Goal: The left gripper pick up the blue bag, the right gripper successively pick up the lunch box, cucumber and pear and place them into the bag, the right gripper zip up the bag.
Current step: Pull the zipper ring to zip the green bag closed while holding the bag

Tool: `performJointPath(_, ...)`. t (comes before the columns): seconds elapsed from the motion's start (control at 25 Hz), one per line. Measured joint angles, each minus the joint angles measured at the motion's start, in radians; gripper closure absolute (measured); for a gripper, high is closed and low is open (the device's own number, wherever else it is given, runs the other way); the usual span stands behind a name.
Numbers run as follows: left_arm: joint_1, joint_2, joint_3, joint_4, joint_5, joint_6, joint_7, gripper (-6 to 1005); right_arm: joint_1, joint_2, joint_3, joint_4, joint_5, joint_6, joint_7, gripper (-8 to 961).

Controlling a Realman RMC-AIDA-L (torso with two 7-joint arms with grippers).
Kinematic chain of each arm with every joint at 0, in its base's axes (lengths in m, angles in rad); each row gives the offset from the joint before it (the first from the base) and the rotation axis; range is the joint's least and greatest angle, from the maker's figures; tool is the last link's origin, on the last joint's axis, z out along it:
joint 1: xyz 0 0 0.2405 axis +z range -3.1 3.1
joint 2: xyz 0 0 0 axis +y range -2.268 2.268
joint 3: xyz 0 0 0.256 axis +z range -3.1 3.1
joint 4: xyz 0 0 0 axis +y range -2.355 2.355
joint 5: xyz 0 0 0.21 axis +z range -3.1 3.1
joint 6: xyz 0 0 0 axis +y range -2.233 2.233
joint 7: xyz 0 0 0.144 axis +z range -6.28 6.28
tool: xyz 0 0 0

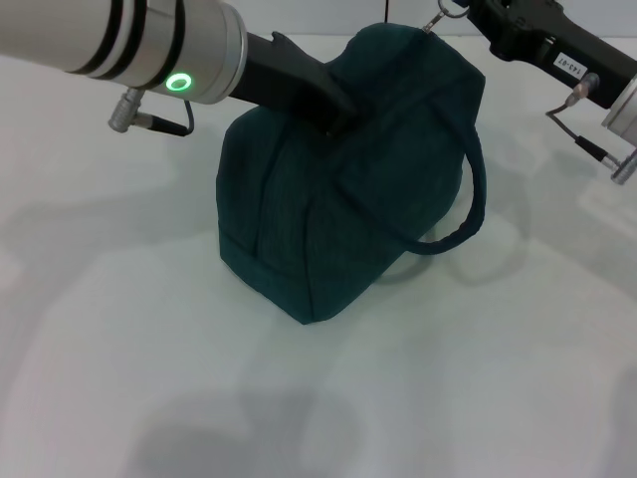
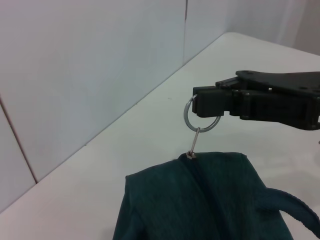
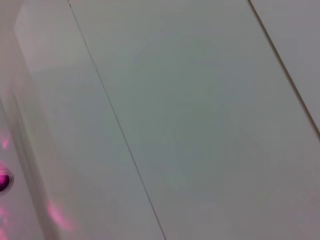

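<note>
The blue bag (image 1: 338,209) stands on the white table with its top zipped shut. One looped handle (image 1: 476,189) hangs down its right side. My left gripper (image 1: 336,118) reaches in from the upper left and is closing on the fabric at the bag's top. At the bag's far end my right gripper (image 2: 199,104) is shut on the ring zipper pull (image 2: 202,114), holding it up above the bag's corner (image 2: 200,165). In the head view the ring (image 1: 448,14) shows at the top edge beside the right gripper (image 1: 468,12). The lunch box, cucumber and pear are hidden.
The white table (image 1: 299,398) spreads around the bag. Behind it stands a pale panelled wall (image 2: 100,60). The right wrist view shows only wall panels (image 3: 175,125).
</note>
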Motion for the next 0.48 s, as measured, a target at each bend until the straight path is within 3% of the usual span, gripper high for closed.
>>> performJointPath(0.24, 0.006, 0.000, -0.008, 0.015, -0.012, -0.001, 0.000, 806, -0.010, 0.000, 0.001, 0.001, 0.011, 0.043, 0.000, 937)
performJointPath(0.48, 0.027, 0.002, -0.045, 0.031, -0.072, -0.001, 0.027, 851, -0.022, 0.000, -0.015, 0.006, 0.021, 0.226, 0.005, 938)
